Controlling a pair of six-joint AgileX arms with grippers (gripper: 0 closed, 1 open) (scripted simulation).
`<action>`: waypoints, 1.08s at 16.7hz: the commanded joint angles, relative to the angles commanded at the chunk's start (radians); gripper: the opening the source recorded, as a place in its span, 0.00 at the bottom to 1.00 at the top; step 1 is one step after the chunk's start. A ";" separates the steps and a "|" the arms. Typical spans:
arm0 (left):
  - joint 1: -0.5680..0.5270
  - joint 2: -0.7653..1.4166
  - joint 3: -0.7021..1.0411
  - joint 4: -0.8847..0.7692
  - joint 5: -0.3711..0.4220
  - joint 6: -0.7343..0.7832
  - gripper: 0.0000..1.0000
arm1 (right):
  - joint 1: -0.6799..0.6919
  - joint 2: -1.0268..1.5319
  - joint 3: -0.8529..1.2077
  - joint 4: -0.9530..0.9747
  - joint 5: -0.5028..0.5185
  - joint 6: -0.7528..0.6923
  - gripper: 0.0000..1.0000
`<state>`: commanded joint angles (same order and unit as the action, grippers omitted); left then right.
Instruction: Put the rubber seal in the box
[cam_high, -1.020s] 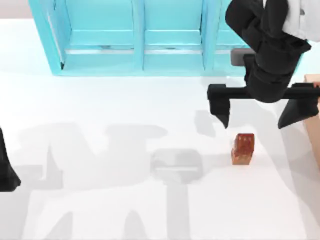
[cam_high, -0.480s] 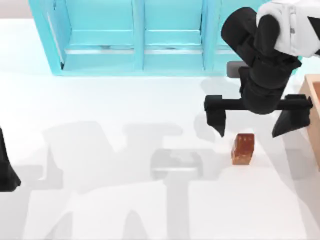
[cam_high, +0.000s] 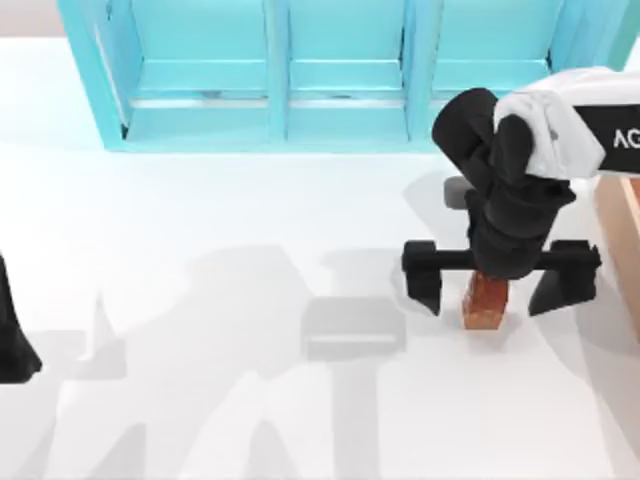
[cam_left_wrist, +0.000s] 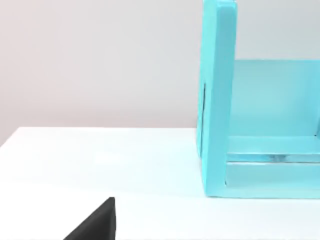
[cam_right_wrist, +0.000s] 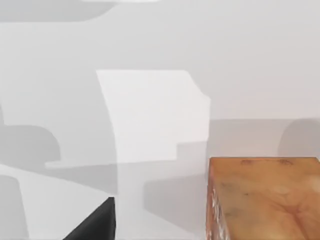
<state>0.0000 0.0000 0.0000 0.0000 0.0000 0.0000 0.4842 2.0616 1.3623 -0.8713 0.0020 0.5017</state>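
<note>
Alignment is what the coming move turns on: your right claw (cam_high: 500, 285) hangs with its fingers spread wide apart, and the rubber seal (cam_high: 486, 300) lies on the counter (cam_high: 200, 250) between them, partly under the wrist, about midway between the two fingertips. The seal's longer side seems to run across the line joining the fingertips, so a straight close should suit it. In the right wrist view the seal (cam_right_wrist: 262, 200) sits close below the camera. The box (cam_high: 622, 225) stands beyond the claw's right finger. Your left claw (cam_high: 12, 345) rests parked, well apart from the seal; I cannot tell its finger state.
</note>
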 joint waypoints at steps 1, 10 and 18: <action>0.000 0.000 0.000 0.000 0.000 0.000 1.00 | 0.000 0.000 0.000 0.000 0.000 0.000 1.00; 0.000 0.000 0.000 0.000 0.000 0.000 1.00 | 0.000 0.000 0.000 0.000 0.000 0.000 0.40; 0.000 0.000 0.000 0.000 0.000 0.000 1.00 | 0.000 0.000 0.000 0.000 0.000 0.000 0.00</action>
<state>0.0000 0.0000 0.0000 0.0000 0.0000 0.0000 0.4842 2.0616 1.3623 -0.8713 0.0020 0.5017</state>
